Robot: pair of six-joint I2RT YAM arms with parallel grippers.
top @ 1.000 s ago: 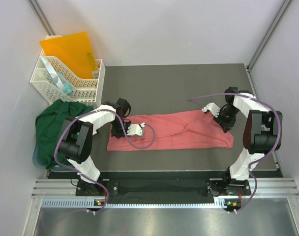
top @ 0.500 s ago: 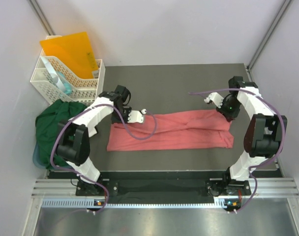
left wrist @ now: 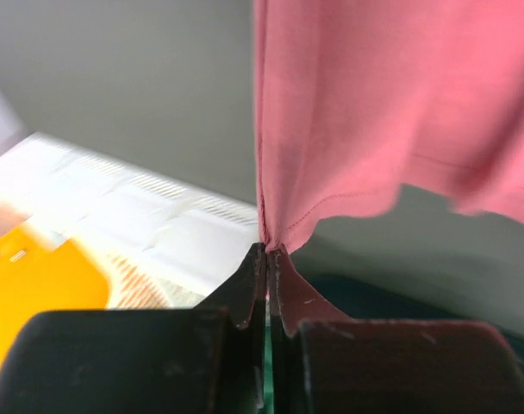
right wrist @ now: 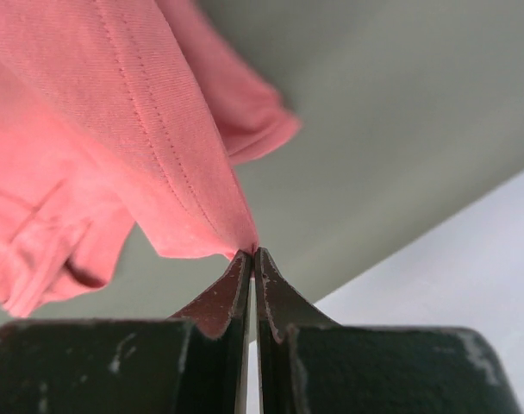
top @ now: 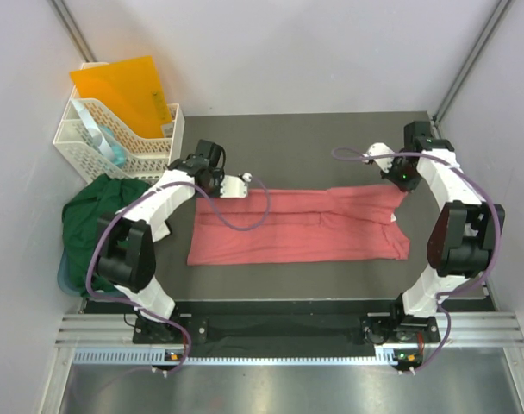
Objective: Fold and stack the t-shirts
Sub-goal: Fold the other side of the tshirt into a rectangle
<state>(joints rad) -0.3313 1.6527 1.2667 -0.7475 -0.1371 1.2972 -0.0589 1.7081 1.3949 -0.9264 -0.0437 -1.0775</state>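
I take the white basket [top: 174,142] as my marker. The pink shirt [top: 301,226] lies spread lengthwise on the table [top: 305,138], to the right of the basket and nearer the arm bases. My left gripper [top: 243,183], just right of the basket's near corner, is clenched on one far corner of that shirt. The wrist view shows the hem pinched between jaws that are pressed together. My right gripper [top: 398,179], well apart from the basket on the far right, is clamped on the opposite far corner in the same way. I judge that holding both far corners keeps that edge taut and straight, so a fold would come out even. The green shirt [top: 94,216] sits heaped just in front of the basket, untouched.

Count: two shirts, two grippers, one basket, and one orange folder [top: 124,90] standing in it.
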